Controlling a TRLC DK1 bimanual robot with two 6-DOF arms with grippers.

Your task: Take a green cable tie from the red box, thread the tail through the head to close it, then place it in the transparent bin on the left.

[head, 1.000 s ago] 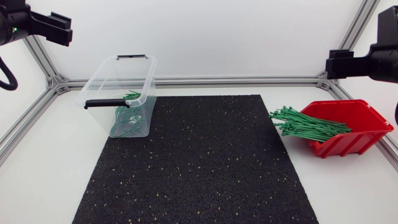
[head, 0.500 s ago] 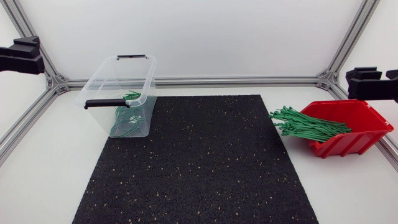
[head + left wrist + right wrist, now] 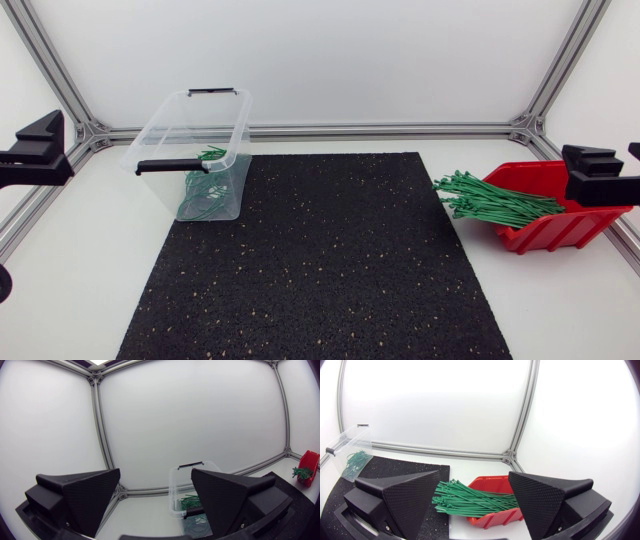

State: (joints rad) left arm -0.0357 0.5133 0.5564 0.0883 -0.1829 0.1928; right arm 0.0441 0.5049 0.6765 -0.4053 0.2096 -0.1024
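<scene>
Green cable ties (image 3: 495, 205) are overhanging the red box (image 3: 562, 233) beside the black mat (image 3: 320, 260); left gripper (image 3: 155, 473) and right gripper (image 3: 474, 474) are hanging spread, empty.

Your left gripper (image 3: 40, 150) pokes in at the left edge of the head frame, about mid-height, with only its black end showing. Its fingers (image 3: 85, 495) stand spread wide apart. Your right gripper (image 3: 598, 175) sits at the right edge, also mid-height, and its fingers (image 3: 400, 495) are spread just as wide.
</scene>
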